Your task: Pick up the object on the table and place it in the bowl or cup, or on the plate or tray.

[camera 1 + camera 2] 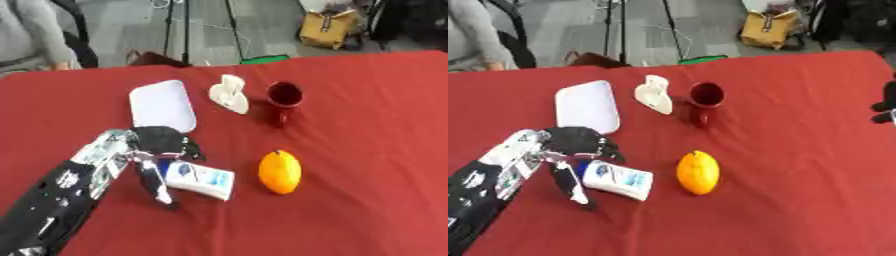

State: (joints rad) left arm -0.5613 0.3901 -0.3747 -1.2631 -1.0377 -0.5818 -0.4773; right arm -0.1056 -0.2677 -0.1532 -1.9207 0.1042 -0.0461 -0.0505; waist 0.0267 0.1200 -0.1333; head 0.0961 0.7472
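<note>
A white bottle with a blue cap (203, 180) lies flat on the red tablecloth, with an orange fruit (280, 171) just to its right. My left hand (157, 145) is at the bottle's left end. Its thumb (158, 187) reaches down along the near side and its dark fingers (185, 148) sit over the far corner, spread and not closed round the bottle. A white rectangular tray (162, 105) lies behind the hand. A dark red cup (284, 97) stands further back. A dark part of my right hand (883, 105) shows only at the right edge of the right eye view.
A small white object (230, 93) stands between the tray and the cup. The red cloth (376, 150) stretches right of the fruit. Beyond the far table edge are tripod legs, a yellow bag and a seated person.
</note>
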